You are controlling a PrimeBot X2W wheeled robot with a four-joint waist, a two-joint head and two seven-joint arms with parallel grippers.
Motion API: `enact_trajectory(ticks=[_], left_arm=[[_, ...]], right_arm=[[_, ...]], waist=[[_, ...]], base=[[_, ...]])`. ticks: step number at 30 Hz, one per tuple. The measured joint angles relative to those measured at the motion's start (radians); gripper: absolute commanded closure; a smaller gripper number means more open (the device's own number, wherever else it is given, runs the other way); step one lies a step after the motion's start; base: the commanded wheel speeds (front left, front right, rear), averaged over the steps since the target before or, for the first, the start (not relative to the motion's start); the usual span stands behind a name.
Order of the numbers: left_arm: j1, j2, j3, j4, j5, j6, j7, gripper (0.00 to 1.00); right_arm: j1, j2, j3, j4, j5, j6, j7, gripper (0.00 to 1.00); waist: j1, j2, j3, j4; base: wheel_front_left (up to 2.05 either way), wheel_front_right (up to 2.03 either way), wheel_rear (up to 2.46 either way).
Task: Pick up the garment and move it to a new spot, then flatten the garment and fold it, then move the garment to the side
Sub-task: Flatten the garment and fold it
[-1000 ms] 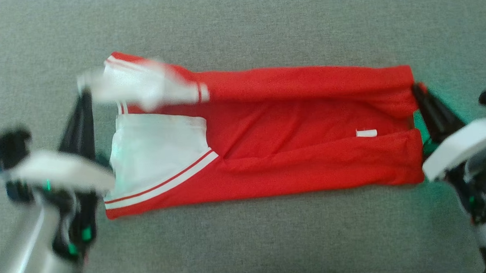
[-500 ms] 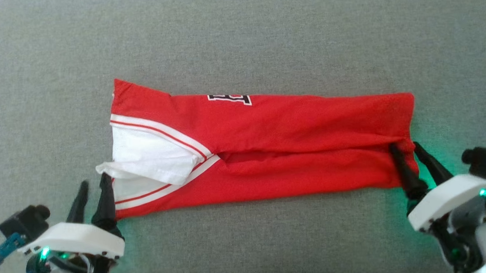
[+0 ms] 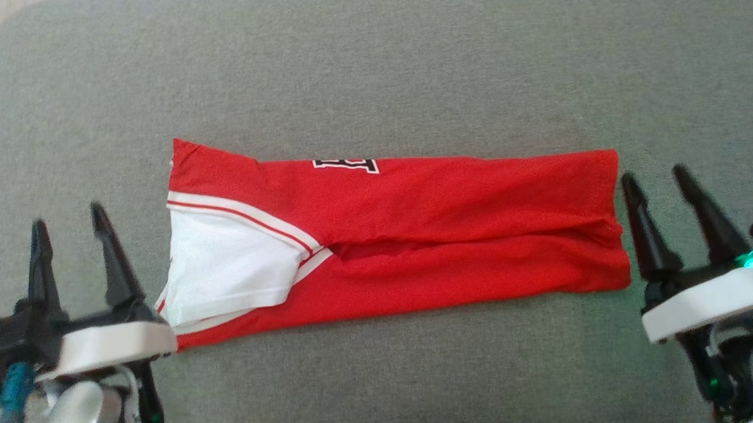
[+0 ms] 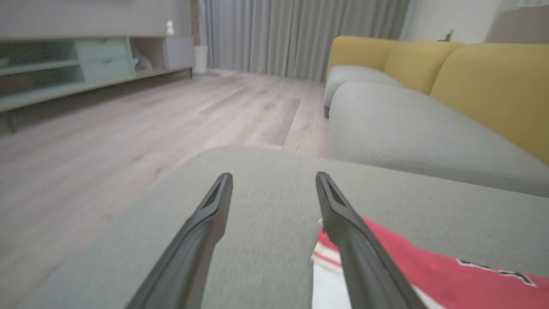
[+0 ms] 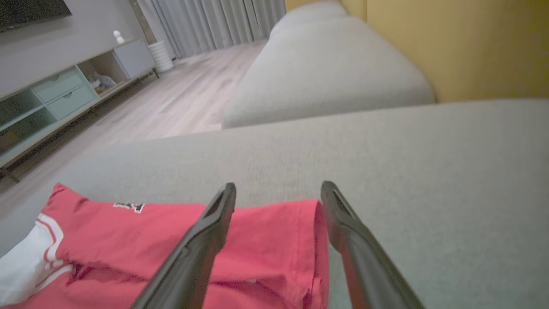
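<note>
Left fingers [image 3: 115,261], right fingers [image 3: 645,225] spread beside garment [image 3: 447,234] ends.

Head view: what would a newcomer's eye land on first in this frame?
The bright red garment, folded into a long strip with a white panel at its left end, lies across the middle of the grey cushion. The left gripper and right gripper flank its two ends, both open and holding nothing. In the left wrist view, a yellow sofa back stands out behind.
</note>
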Motion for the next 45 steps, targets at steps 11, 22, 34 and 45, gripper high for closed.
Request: enact_trajectory(ticks=[11,22,34,45], left_arm=[[-0.027,-0.019,-0.179,0.014,0.208,-0.016,0.023,0.0],[-0.039,-0.032,-0.187,0.081,0.197,-0.028,0.031,0.0],[-0.066,-0.054,-0.184,0.087,0.193,-0.028,0.012,0.0],[-0.109,-0.122,-0.17,0.072,0.26,-0.082,-0.006,0.0]], right_arm=[[-0.024,0.012,0.014,0.003,-0.078,0.0,-0.114,0.0],[-0.001,0.028,0.016,0.038,-0.078,0.0,-0.131,0.0],[-0.007,0.012,0.002,0.147,-0.07,0.0,-0.105,0.0],[-0.085,-0.023,0.007,0.474,-0.021,0.0,-0.065,0.0]], waist=[[0.0,0.0,-0.034,-0.005],[0.0001,0.0,-0.041,-0.015],[0.0001,0.0,-0.017,0.008],[0.0001,0.0,0.012,0.081]], base=[[0.0,0.0,0.0],[0.0,0.0,0.0],[0.0,0.0,0.0],[0.0,0.0,0.0]])
